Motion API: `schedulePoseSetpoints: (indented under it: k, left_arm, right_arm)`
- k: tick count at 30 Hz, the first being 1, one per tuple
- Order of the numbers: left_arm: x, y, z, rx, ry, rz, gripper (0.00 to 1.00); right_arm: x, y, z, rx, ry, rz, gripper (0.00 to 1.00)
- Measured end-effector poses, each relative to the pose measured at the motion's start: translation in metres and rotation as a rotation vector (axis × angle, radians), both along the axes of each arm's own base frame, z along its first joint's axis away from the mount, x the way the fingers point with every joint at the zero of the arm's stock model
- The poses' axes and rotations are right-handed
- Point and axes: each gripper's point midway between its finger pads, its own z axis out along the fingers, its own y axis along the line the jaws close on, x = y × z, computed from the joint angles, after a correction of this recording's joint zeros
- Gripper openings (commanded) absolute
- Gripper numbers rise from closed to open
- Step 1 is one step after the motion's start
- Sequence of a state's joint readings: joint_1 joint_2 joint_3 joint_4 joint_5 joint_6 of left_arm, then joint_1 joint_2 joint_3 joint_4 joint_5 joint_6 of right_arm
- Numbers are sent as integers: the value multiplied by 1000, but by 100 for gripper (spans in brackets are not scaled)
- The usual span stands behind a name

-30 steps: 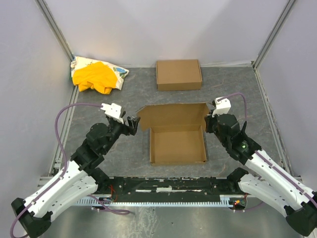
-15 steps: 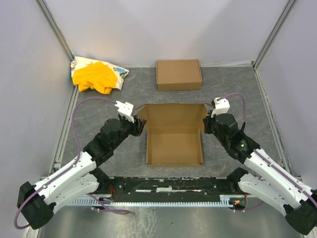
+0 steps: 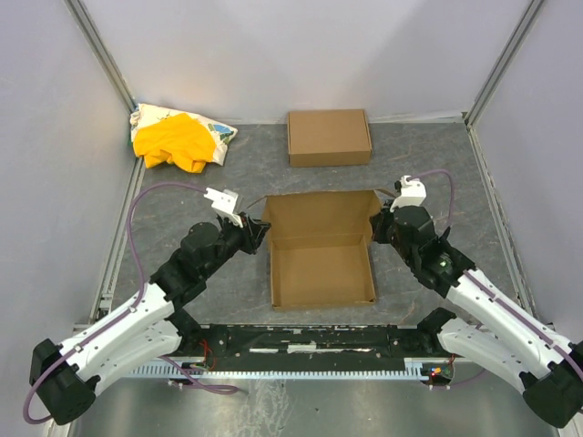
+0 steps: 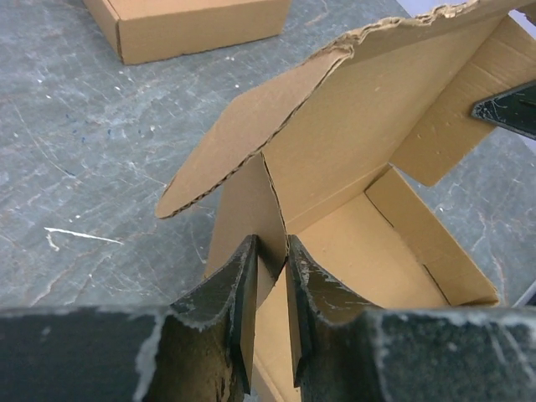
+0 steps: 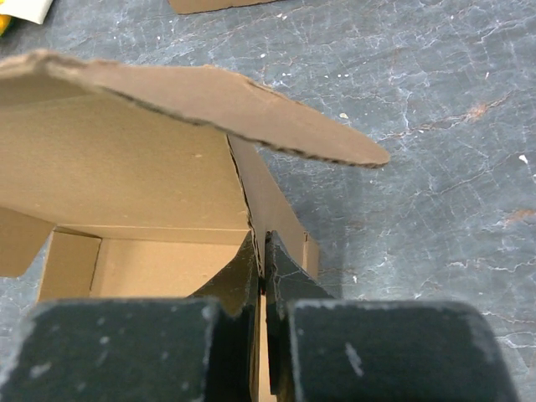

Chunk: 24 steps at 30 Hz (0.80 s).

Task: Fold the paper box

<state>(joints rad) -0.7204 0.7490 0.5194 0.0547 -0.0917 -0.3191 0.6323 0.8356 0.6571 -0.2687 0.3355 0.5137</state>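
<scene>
The paper box [image 3: 321, 269] lies at the table's middle as a shallow brown tray, its lid [image 3: 319, 211] standing up at the back with a rounded flap at each end. My left gripper [image 3: 258, 232] is at the tray's left wall near the back corner. In the left wrist view its jaws [image 4: 270, 247] stand narrowly open, one either side of that wall [image 4: 251, 209], with a gap still showing. My right gripper [image 3: 378, 228] is at the back right corner. It [image 5: 261, 243] is shut on the right wall [image 5: 280, 213] under the lid's flap [image 5: 251, 105].
A second flat brown cardboard box [image 3: 329, 137] lies at the back centre, also in the left wrist view [image 4: 193, 21]. A yellow cloth bundle [image 3: 178, 141] sits in the back left corner. Metal frame rails [image 3: 118, 237] run along both sides, with grey walls beyond.
My left arm has swung right and forward to the box's left wall, and its jaws have narrowed around it. The box has shifted slightly left. My right gripper keeps its hold.
</scene>
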Motion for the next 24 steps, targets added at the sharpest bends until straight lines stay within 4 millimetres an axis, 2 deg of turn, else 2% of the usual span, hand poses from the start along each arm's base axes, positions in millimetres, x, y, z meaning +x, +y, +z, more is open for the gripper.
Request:
schedulePoseSetpoints:
  k: [4,12,24]
  left_arm:
    - [-7,-2,-6,-28,24,-17,25]
    - [-21,-3,-19,-66,56,-37,20]
    - [-40,6,-30,-129,79,-41,15]
  right_arm:
    - [-4,1,0,36,2,-4,2]
    - [-23,-6,-3,83,-11,19,2]
    - [-37,-4,-9,179,-9,24,2]
